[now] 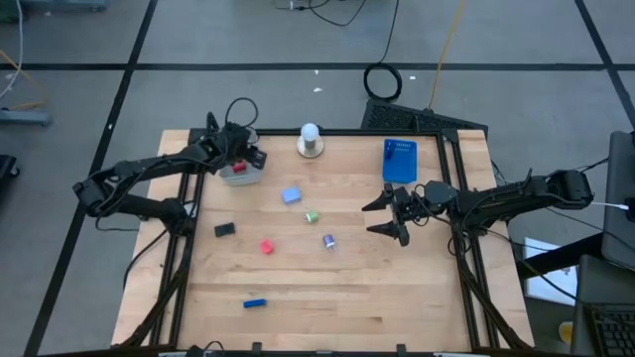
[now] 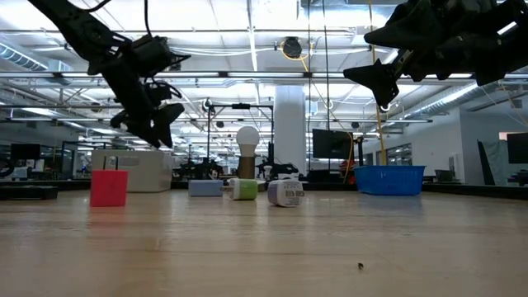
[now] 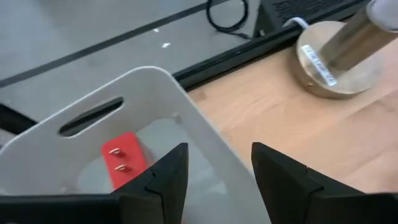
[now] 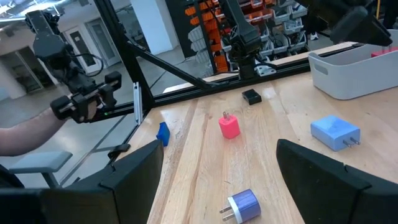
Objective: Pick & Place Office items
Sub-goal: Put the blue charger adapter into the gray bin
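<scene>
- My left tool (image 1: 241, 159) hangs over the grey tray (image 1: 241, 175), fingers (image 3: 163, 180) parted with nothing between them.
- In that tray lies a red plug (image 3: 126, 163), flat on the floor of it, seen from my left wrist.
- My right tool (image 1: 389, 215) hovers above the surface (image 1: 337, 288), on the far side of the items from the grey tray, jaws spread wide and empty.
- The blue tray (image 1: 399, 161) sits just behind my right tool, well apart from the grey tray.
- The white ball on its round base (image 1: 311, 140) stands between the two trays, near the back edge.
- A light blue plug (image 1: 291, 195) lies near the grey tray, toward my right tool.
- A green piece (image 1: 311, 216) lies just past the light blue plug, farther from the grey tray.
- A purple plug (image 1: 327, 240) lies beyond the green piece, nearest my right tool.
- A pink plug (image 1: 267, 247) and a black block (image 1: 225, 229) lie in front of the grey tray.
- A blue stick (image 1: 255, 303) lies farthest from the grey tray, near the front edge.
</scene>
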